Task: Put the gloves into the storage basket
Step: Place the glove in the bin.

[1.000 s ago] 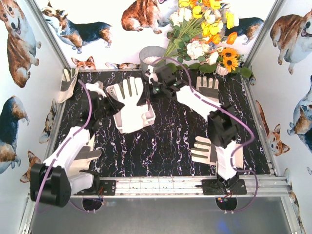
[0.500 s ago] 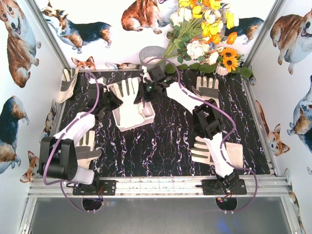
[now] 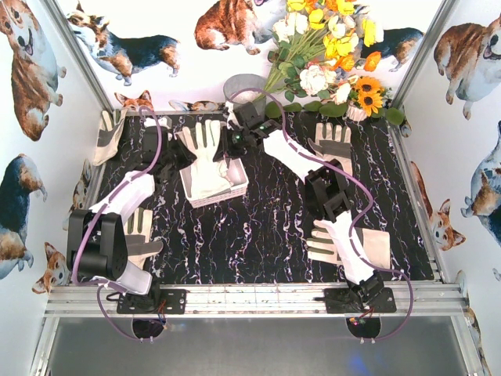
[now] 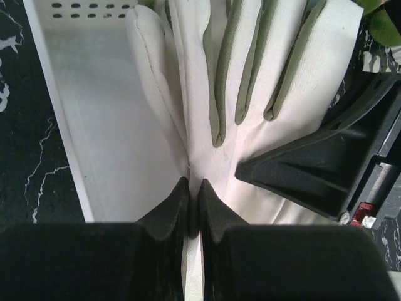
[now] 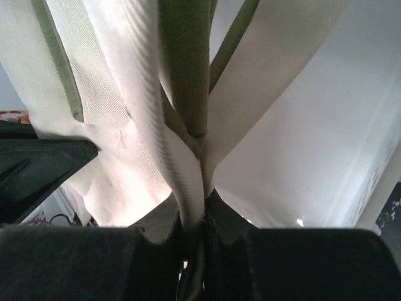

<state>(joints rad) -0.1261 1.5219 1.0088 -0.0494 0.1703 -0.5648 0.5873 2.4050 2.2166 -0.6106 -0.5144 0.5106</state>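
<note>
Cream fabric with grey patches fills both wrist views: the left gripper (image 4: 193, 188) is pinched together on one edge of the held glove (image 4: 250, 75), and the right gripper (image 5: 199, 207) is clamped on a fold at its opposite edge, so the glove hangs stretched between them. Nearest the arm bases, on the black marbled counter (image 3: 258, 235), two more gloves lie unheld: the near-left glove (image 3: 139, 231) partly under the left arm and the near-right glove (image 3: 319, 239) partly under the right arm. Farther in sits the white storage basket (image 3: 235, 186). A second ago the held glove was spread above it and hid most of it; since then both arms have carried the glove toward the far side and lowered it, so the basket's rim now shows and the palm and cuff lie inside, while the fingers still poke out over the far rim. This glove looks nearly delivered; letting go is probably what remains, and the fingers may need tucking in. Beyond the basket, the back-right glove (image 3: 335, 141) lies flat, the far-left glove (image 3: 108, 133) leans at the counter's edge, and a grey bucket (image 3: 239, 84) stands beside a bunch of flowers (image 3: 329, 47), so four gloves remain.
</note>
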